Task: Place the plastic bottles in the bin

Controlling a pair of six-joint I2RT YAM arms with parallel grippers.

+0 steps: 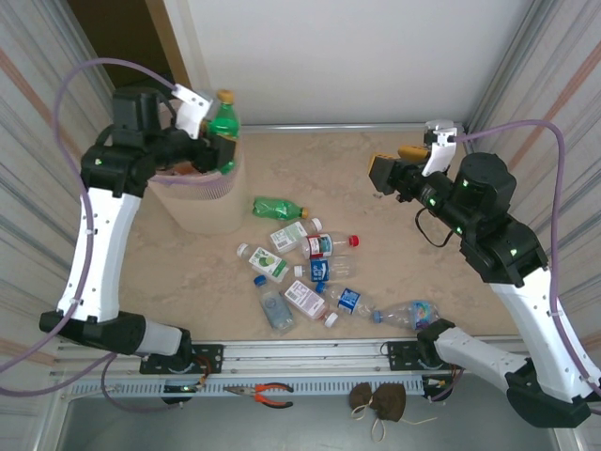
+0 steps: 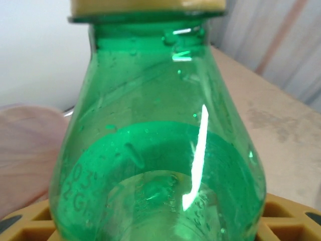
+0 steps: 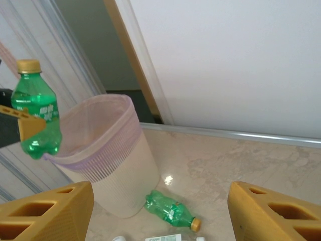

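Note:
My left gripper [image 1: 219, 143] [image 2: 160, 228] is shut on a green plastic bottle [image 1: 223, 122] [image 2: 155, 140] with a yellow cap. It holds the bottle upright just above the rim of the beige bin [image 1: 202, 202] [image 3: 118, 165], which has a pink liner. From the right wrist view this bottle [image 3: 36, 118] hangs at the bin's left edge. A second green bottle [image 1: 279, 207] [image 3: 169, 207] lies on the table beside the bin. Several clear bottles [image 1: 310, 272] lie scattered mid-table. My right gripper [image 1: 392, 169] [image 3: 160, 206] hovers open and empty at the right, facing the bin.
Corrugated walls [image 1: 28, 113] close in both sides and a white wall [image 1: 357, 56] stands at the back. Orange-handled pliers [image 1: 270, 394] and a brown object [image 1: 379, 400] lie below the front rail.

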